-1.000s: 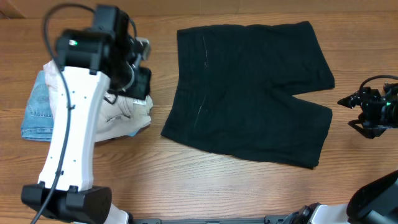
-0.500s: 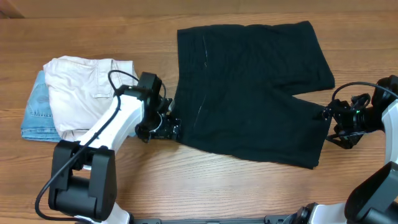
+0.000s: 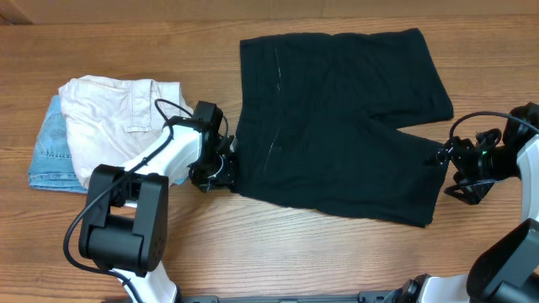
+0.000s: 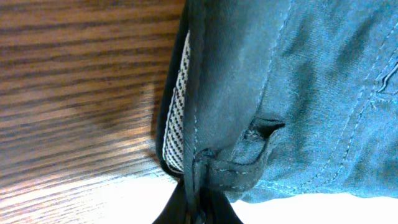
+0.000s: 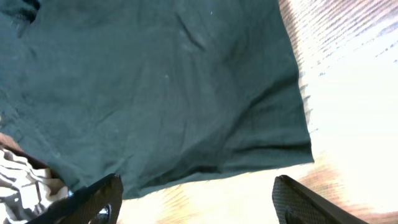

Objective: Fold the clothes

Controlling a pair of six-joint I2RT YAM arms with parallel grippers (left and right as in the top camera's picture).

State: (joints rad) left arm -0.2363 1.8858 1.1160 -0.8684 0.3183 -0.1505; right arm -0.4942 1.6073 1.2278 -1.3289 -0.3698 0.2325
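Observation:
Black shorts [image 3: 337,118] lie flat across the middle and right of the table. My left gripper [image 3: 221,172] is at the waistband's near left corner and is shut on the shorts' waistband [image 4: 196,168], whose checked inner lining shows. My right gripper [image 3: 455,172] is open, just off the right leg's hem; in the right wrist view the hem [image 5: 249,165] lies between and ahead of its spread fingers [image 5: 196,202], not touched.
A folded cream garment [image 3: 118,114] lies on folded light-blue jeans [image 3: 46,156] at the left. Wooden table [image 3: 295,252] surface runs along the front.
My left arm swung down from over the folded pile to the shorts' left corner and closed on the waistband. My right gripper moved left to the shorts' right hem.

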